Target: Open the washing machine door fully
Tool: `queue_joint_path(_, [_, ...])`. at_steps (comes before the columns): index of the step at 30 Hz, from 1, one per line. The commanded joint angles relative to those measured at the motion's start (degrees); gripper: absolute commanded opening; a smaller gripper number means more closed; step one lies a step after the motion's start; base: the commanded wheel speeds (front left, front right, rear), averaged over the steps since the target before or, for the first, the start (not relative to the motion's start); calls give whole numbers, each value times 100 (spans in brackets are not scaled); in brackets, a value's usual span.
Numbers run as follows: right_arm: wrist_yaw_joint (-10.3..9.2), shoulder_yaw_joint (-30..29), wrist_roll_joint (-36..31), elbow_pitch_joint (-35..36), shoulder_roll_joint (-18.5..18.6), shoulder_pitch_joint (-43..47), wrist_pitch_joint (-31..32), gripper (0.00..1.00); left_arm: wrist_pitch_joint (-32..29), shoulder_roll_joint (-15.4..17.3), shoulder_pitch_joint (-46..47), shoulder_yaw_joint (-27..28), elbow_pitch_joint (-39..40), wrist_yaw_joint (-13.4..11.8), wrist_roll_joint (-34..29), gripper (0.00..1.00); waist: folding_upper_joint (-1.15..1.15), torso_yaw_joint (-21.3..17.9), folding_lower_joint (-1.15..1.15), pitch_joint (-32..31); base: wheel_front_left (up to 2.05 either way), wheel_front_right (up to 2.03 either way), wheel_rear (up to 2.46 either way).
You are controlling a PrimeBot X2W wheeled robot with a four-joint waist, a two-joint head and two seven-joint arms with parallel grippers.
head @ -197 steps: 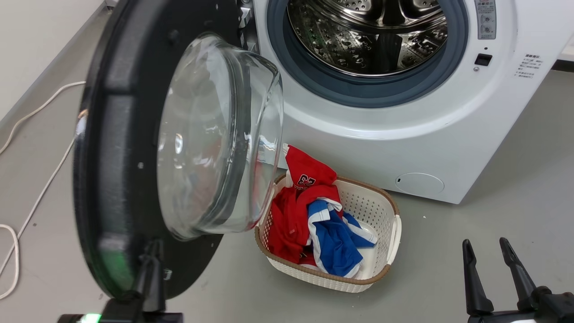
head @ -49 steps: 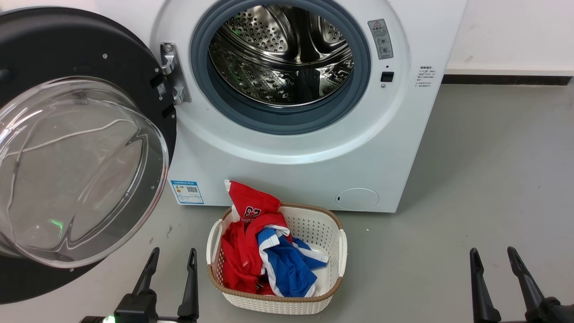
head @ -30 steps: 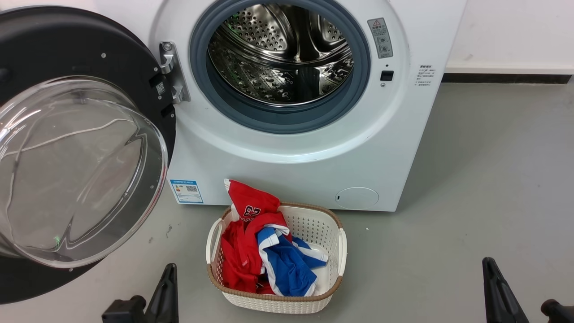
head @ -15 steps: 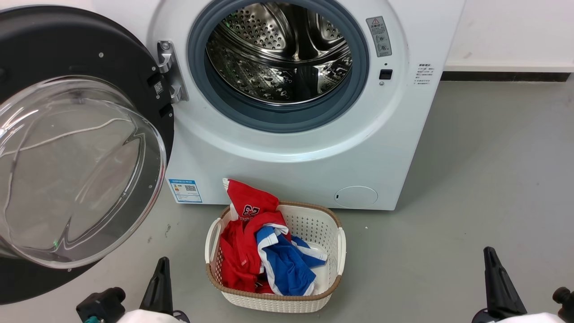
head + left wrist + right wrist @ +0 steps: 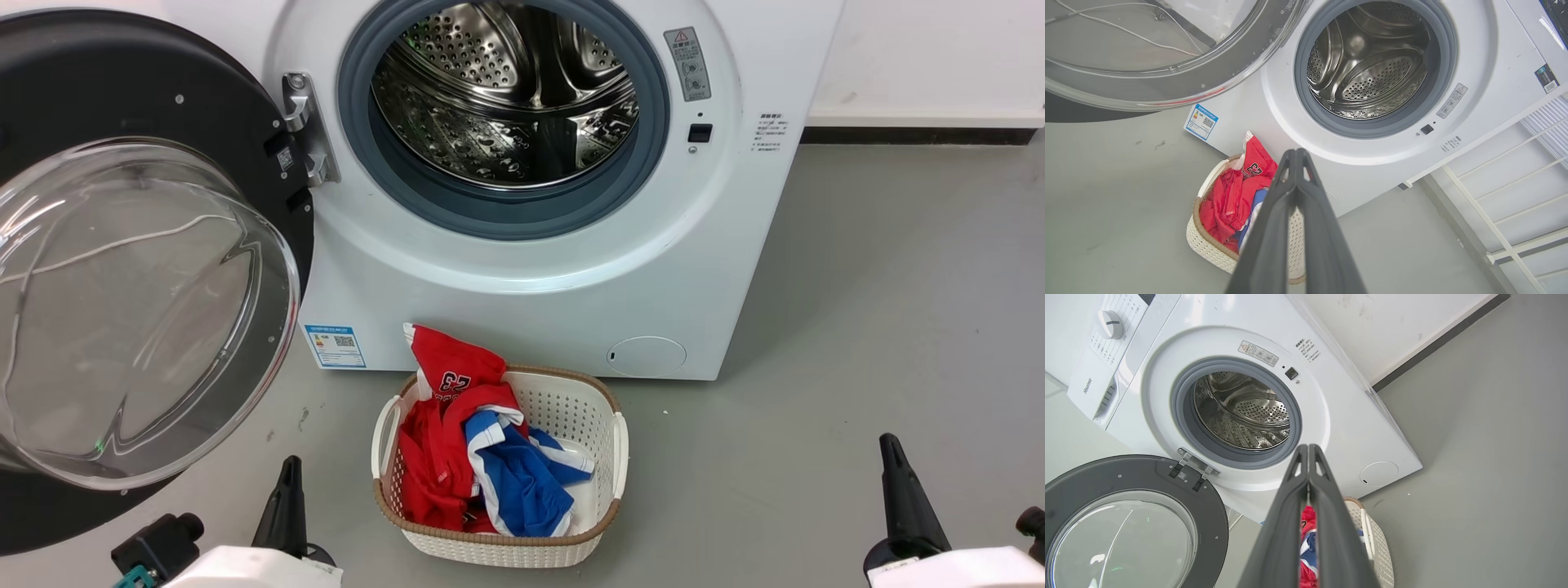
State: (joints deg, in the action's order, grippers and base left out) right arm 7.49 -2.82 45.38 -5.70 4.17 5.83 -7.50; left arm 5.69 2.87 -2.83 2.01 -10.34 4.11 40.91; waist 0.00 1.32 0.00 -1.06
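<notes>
Washing machine door [image 5: 122,82] stands wide open. Left gripper [image 5: 1295,154] and right gripper [image 5: 1308,449] are both closed, holding nothing.

Left gripper [image 5: 287,478]: low and left of the laundry basket [image 5: 506,554], apart from it. Fingers point up the head view, seen edge-on as one dark blade. Jaws pressed together tip to tip in the left wrist view.
Left forearm [image 5: 253,569]: pale casing below the gripper, with a dark knob [image 5: 159,537] on the side away from the basket.
Right gripper [image 5: 891,457]: well to the right of the basket, fingers pointing up, edge-on. Jaws closed tip to tip in the right wrist view.
Right forearm [image 5: 955,569]: pale casing below the gripper.
</notes>
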Motion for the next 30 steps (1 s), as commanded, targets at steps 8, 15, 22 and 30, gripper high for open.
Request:
queue_joint_path(8, [1,1,769,-73,62,-284,162,0,-174,9,264,83,-3,81,771,0,0,-13,0,12,0,0,0])
queue_joint_path(15, [1,-5,1208,-148,68,-383,264,0,-287,9,334,124,-38,108,1224,0,0,-22,0,20,0,0,0])
queue_joint_path(22, [1,-15,1677,-233,72,-489,382,0,-406,8,412,166,-80,143,1722,0,0,-32,0,30,0,0,0])
queue_joint_path(30, [1,-30,2181,-324,73,-605,509,0,-536,8,500,214,-127,171,2249,0,0,-45,0,42,0,0,0])
